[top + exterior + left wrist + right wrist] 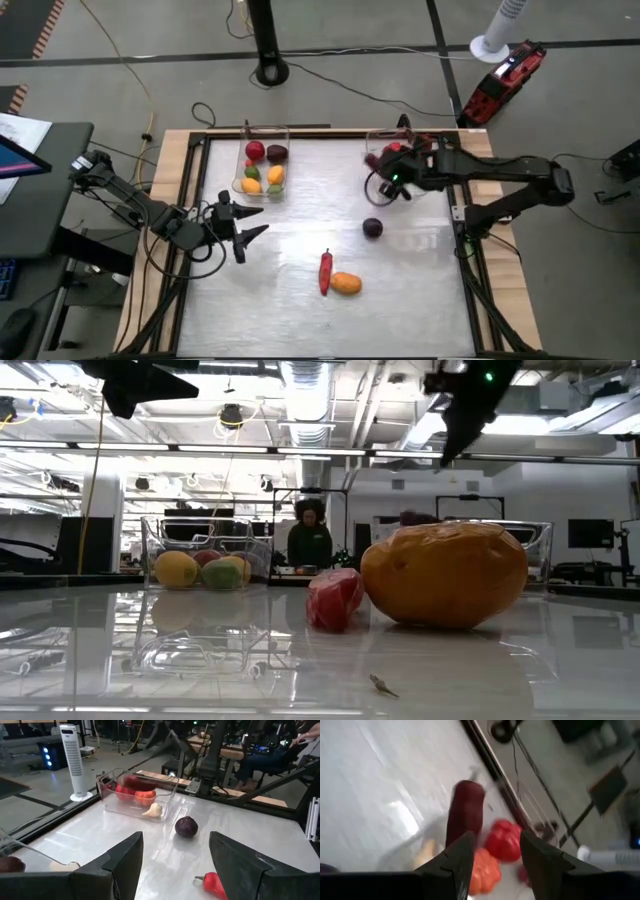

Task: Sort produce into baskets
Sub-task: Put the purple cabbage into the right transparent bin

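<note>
My right gripper (pixel 381 172) hangs open over the right clear basket (pixel 398 142) at the table's far right. Its wrist view shows a long dark red piece (pixel 465 812), a red piece (pixel 503 840), an orange piece (pixel 483 868) and a pale piece (pixel 424 853) inside, beyond the fingertips. My left gripper (pixel 252 221) is open and empty at the table's left. The left basket (pixel 262 160) holds several pieces. A dark purple round piece (pixel 372 228), a red chili (pixel 325 272) and an orange piece (pixel 346 284) lie on the table.
The table has a dark raised frame (pixel 470 260) around it. A red-and-black device (pixel 503 80) and a white tower fan (pixel 498 30) stand on the floor beyond the far right corner. A person (pixel 309 540) sits beyond the far edge.
</note>
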